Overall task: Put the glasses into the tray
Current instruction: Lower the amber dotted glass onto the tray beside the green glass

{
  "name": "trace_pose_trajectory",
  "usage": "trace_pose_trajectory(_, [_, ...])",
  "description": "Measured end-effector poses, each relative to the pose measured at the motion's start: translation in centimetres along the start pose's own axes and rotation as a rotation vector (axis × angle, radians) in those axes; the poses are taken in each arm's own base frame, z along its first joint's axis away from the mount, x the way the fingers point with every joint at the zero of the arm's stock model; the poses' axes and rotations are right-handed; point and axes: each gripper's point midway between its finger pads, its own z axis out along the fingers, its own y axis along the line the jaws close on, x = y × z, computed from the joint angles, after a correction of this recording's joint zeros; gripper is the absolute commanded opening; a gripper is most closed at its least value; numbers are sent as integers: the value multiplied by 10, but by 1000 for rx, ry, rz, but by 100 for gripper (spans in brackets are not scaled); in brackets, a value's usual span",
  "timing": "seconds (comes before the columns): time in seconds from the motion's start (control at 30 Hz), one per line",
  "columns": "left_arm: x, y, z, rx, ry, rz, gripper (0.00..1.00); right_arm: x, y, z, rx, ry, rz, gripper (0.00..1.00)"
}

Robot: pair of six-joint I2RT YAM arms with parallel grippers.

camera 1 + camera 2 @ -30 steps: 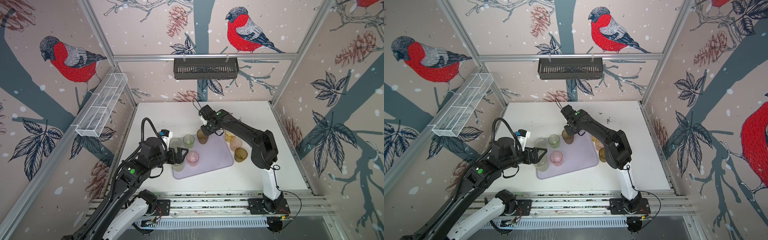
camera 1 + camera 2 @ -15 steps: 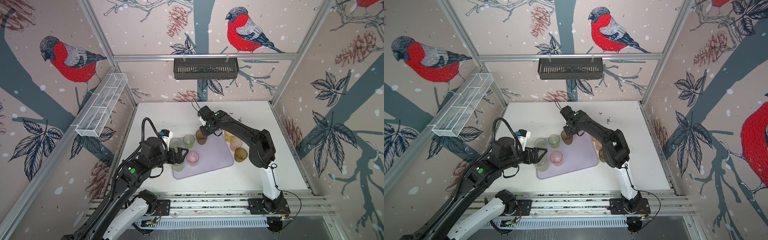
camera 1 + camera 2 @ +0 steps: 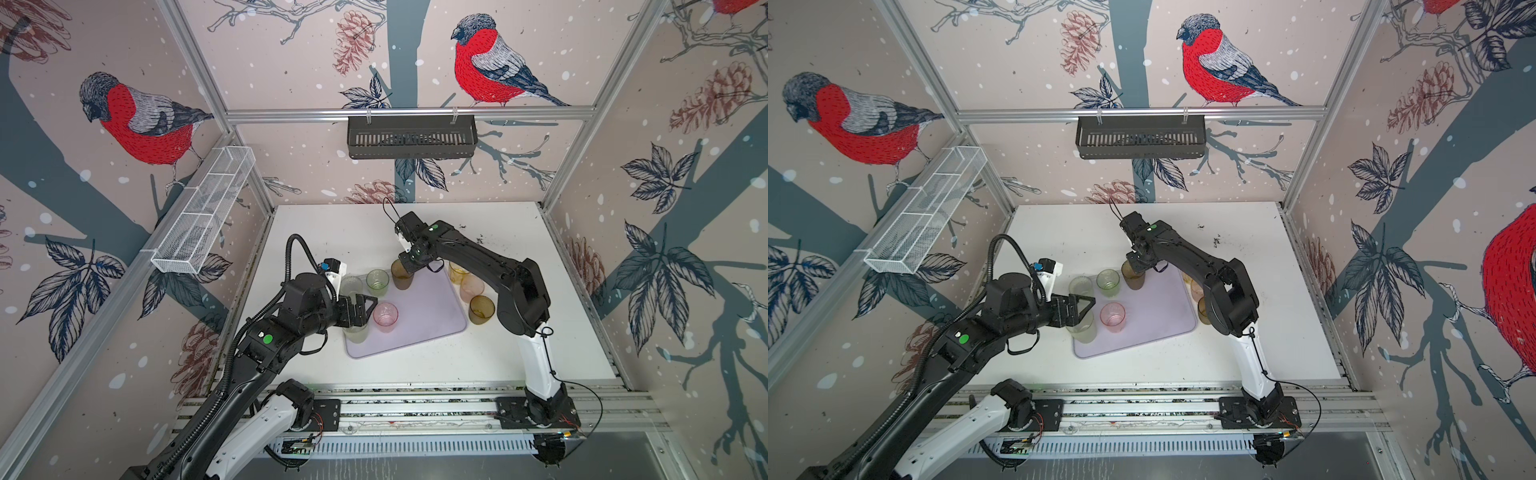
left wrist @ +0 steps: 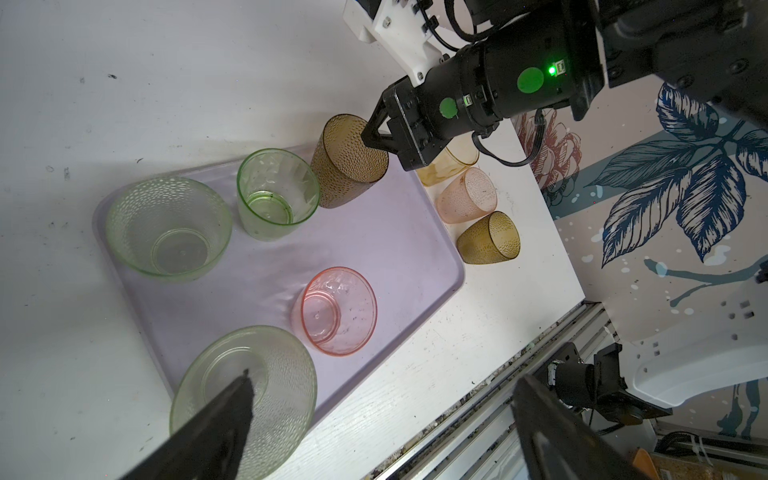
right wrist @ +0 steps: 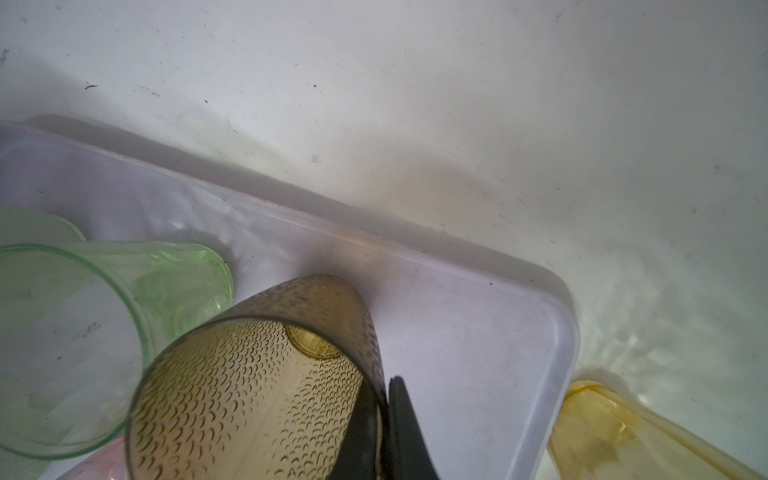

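5 of the 8 small translucent tinted tumblers are over the large flat pale lavender plastic tray point(image 3: 428, 328). The one that matters is the dark brown dimpled tumbler point(image 4: 349, 166), upright and mouth up at the tray's far-right corner. The right claw point(image 4: 370, 139) is pinched tight on its rim, 1 finger inside the wall and 1 outside. Whether its base sits on the tray floor, I can't tell. The left claw point(image 3: 360, 311) hangs wide and empty above the pale green tumbler point(image 4: 282, 374) at the tray's near-left corner.

Now the relation to watch. The 3 outside, the amber-yellow tumbler point(image 4: 440, 172), the peach tumbler point(image 4: 467, 195) and the brown-amber tumbler point(image 4: 490, 239), stand in a row on the white bench point(image 3: 582, 324). They sit just beside the tray's right edge, all upright. The amber-yellow one is closest to the right claw, just across the rim. The right arm point(image 3: 1221, 291) is plainly nearer; the left would have to cross the whole tray.

In a top view that arm covers most of the row, and the left claw hides part of the pale green tumbler.
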Motion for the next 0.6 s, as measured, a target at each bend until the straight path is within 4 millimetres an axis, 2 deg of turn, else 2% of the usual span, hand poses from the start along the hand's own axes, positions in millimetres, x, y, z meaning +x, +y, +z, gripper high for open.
trace_pose_trajectory(0.6, [-11,-6,-1,5,-9,29,97,-1,0,2,0,-2,1,4])
